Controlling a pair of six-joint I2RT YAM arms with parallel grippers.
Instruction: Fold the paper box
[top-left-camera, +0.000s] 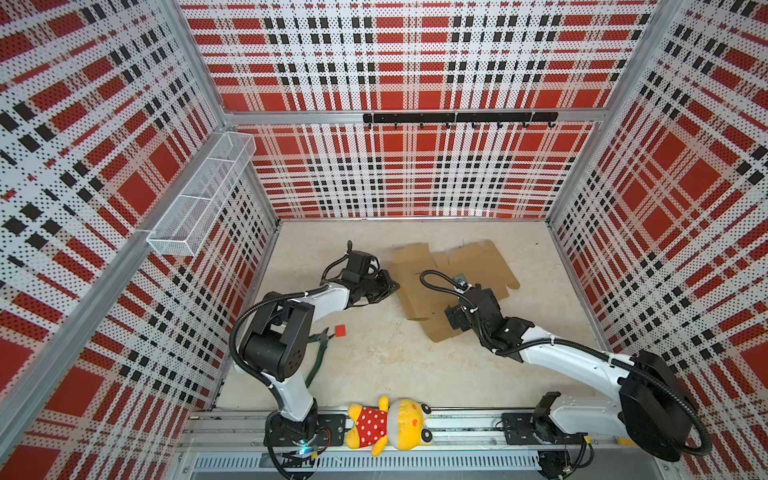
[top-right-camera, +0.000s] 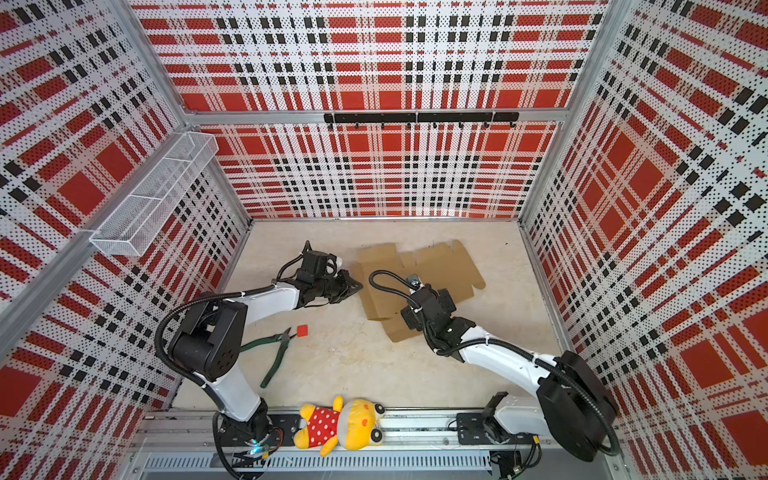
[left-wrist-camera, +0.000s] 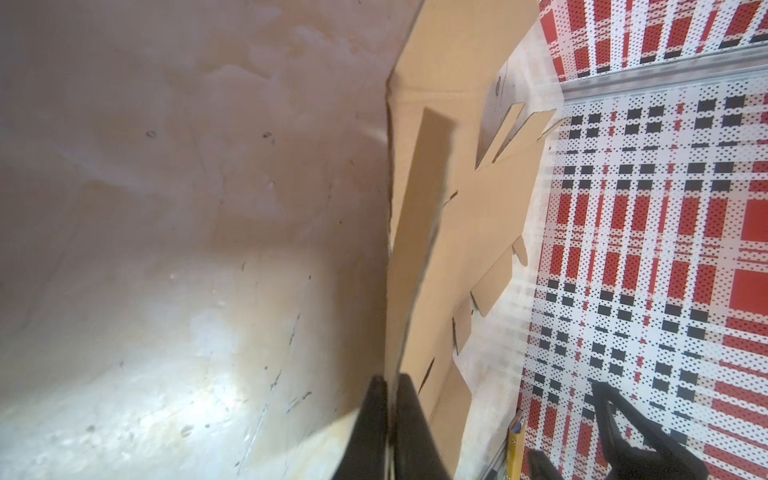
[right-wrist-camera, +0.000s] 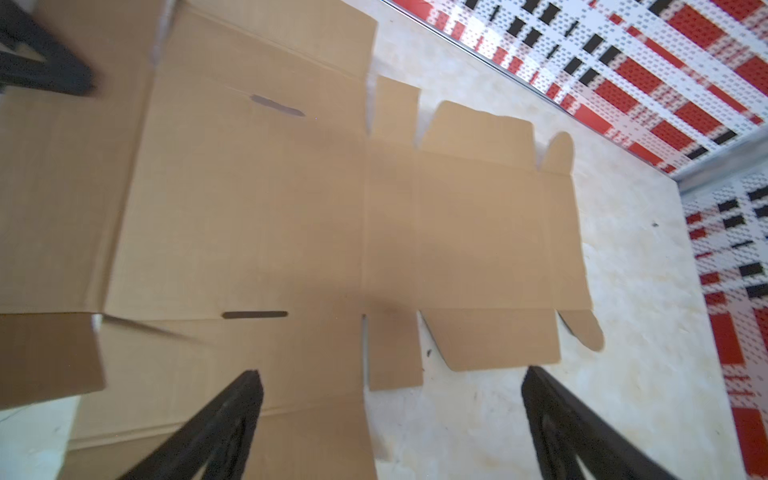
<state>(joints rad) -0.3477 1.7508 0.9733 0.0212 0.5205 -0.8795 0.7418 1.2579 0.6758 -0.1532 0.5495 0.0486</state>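
**Right fingers spread wide over the sheet, left fingers pinching its edge**

Closest to me first. My right gripper (right-wrist-camera: 392, 372) has its fingers (right-wrist-camera: 232, 415) spread wide, holding nothing. It hangs over the near edge of the paper box (right-wrist-camera: 291, 208), one finger above cardboard and the other above bare table (right-wrist-camera: 623, 291). I can't tell whether either tip touches down. In both top views the right arm's wrist blocks those fingertips from me and covers the middle of the sheet.

Further out is my left gripper (left-wrist-camera: 388, 399). Its fingers (left-wrist-camera: 415, 419) are pressed together on the sheet's left edge, pinching a side panel. That panel stands tilted up off the table. Only the tips show in the left wrist view; the frame cuts off the rest.

Now the paper box itself. It's plain brown corrugated card, not yet a box: an unfolded die-cut sheet on the far half of the table, right of centre, between the two grippers. I see crease lines, two dark slits in the main panel, square flaps along both long sides and rounded tabs at the far right end, mostly lying flat. One flap at the near left corner is raised too, though it's blurred in the right wrist view.
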